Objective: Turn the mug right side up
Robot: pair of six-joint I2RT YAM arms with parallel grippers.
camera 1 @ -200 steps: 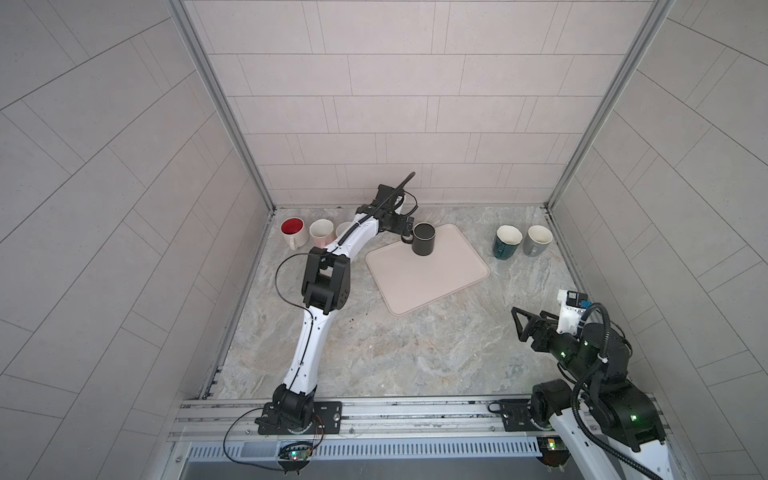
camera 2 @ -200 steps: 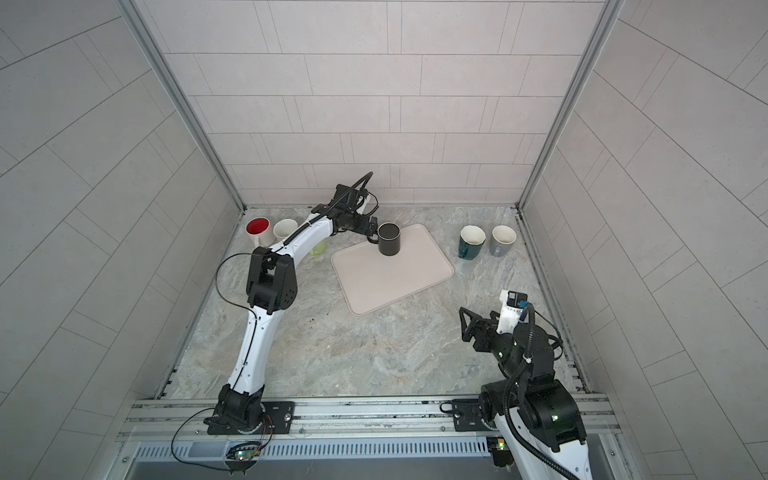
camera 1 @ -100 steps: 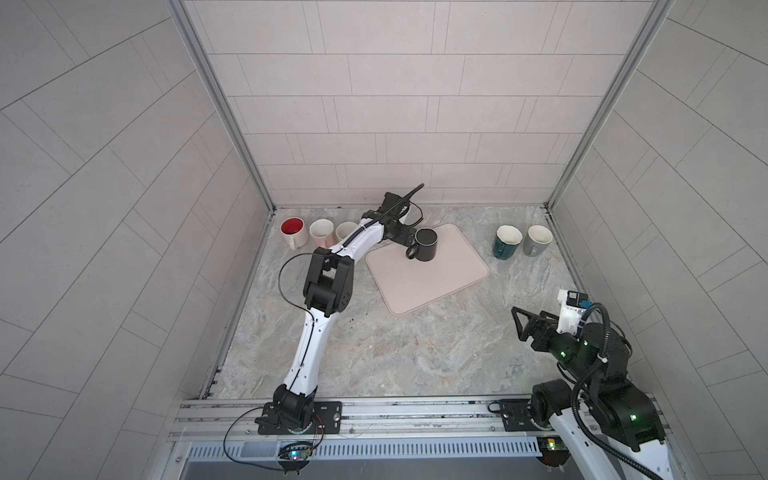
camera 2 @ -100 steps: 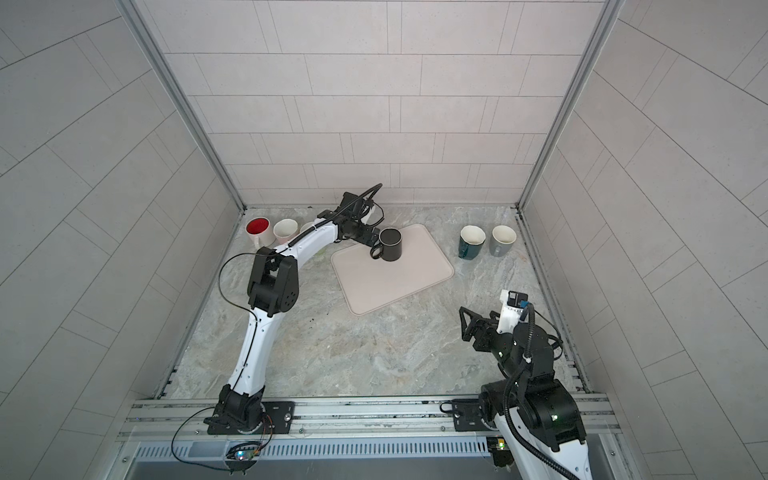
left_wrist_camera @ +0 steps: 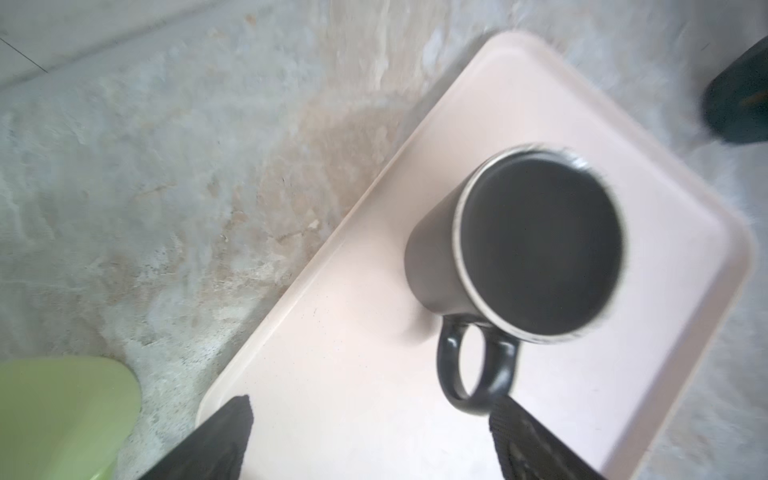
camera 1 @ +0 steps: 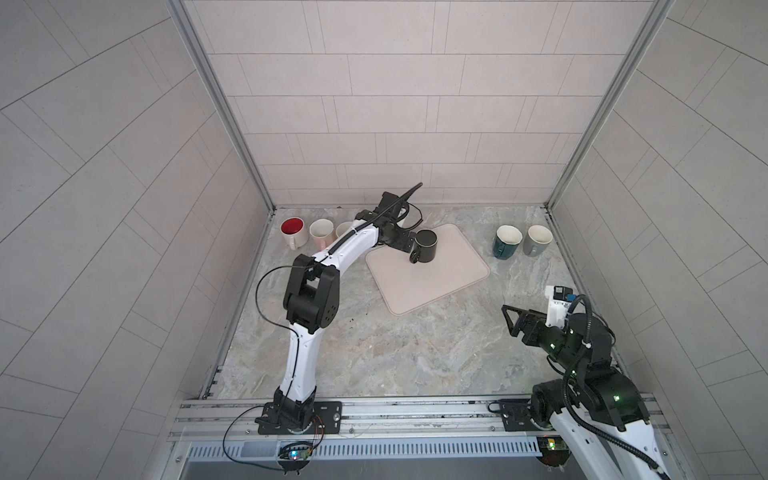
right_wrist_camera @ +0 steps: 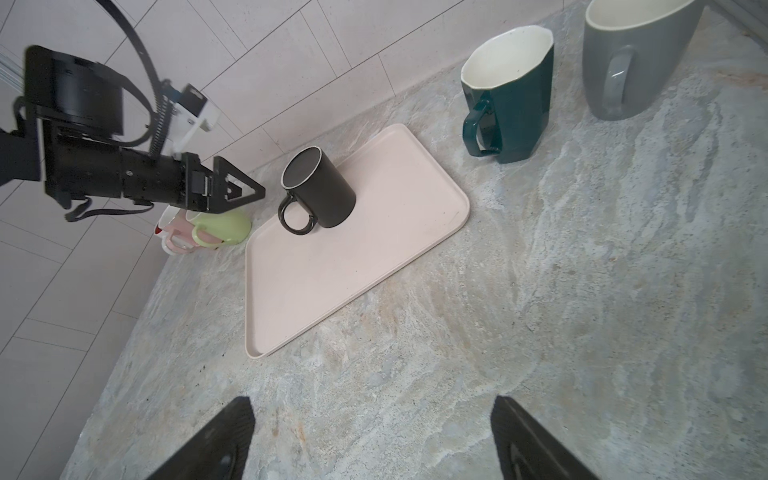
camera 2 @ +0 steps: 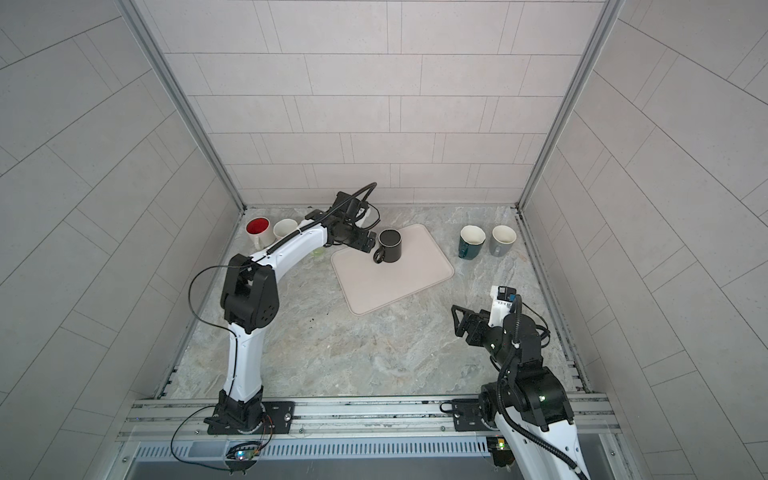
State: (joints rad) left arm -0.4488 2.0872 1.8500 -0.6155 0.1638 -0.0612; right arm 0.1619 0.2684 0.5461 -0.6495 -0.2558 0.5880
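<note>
The mug (camera 1: 426,246) is seen standing on the tray (camera 1: 436,286), upper centre in both top views, its handle turned toward the left gripper (camera 1: 404,245), whose jaws are spread wide and hold nothing. One finger (left_wrist_camera: 523,436) is placed just by the handle, so the mug could be nudged or tipped if the arm is swung. The right gripper (camera 1: 509,320), lower right, is also held wide and empty. Whether mouth or base faces up cannot be settled, as the left wrist view is blurred.
</note>
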